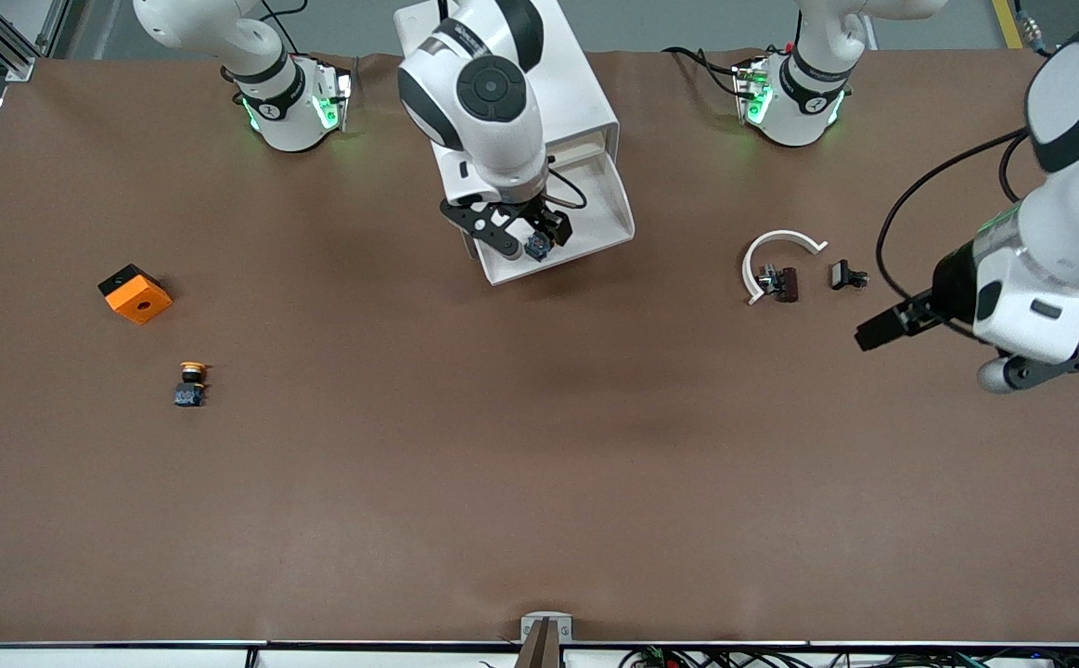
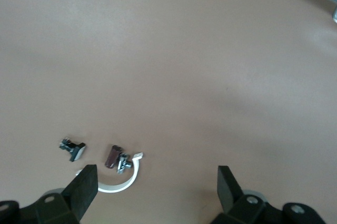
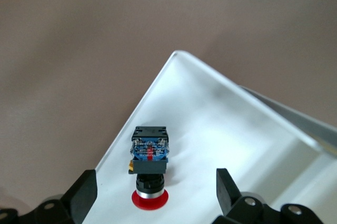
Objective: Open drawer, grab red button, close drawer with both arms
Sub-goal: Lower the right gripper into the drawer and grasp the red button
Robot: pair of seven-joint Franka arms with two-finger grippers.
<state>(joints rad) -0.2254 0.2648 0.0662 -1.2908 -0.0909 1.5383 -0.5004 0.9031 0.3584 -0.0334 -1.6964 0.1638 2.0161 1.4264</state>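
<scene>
The drawer (image 1: 599, 218) stands pulled out of the white cabinet (image 1: 585, 93); its white tray also shows in the right wrist view (image 3: 237, 129). The red-capped button (image 1: 537, 247) lies in the tray near its front corner, toward the right arm's end of the table. In the right wrist view the button (image 3: 150, 163) shows a blue-and-black body. My right gripper (image 1: 532, 234) is open well above it, and its fingers (image 3: 84, 190) are not yet around the button. My left gripper (image 1: 878, 329) is open and empty over bare table at the left arm's end.
An orange cube with a hole (image 1: 135, 294) and an orange-yellow-capped button (image 1: 190, 383) lie toward the right arm's end. A white curved clamp (image 1: 776, 255), a brown-and-metal part (image 1: 780, 281) and a small black part (image 1: 847, 276) lie by the left gripper.
</scene>
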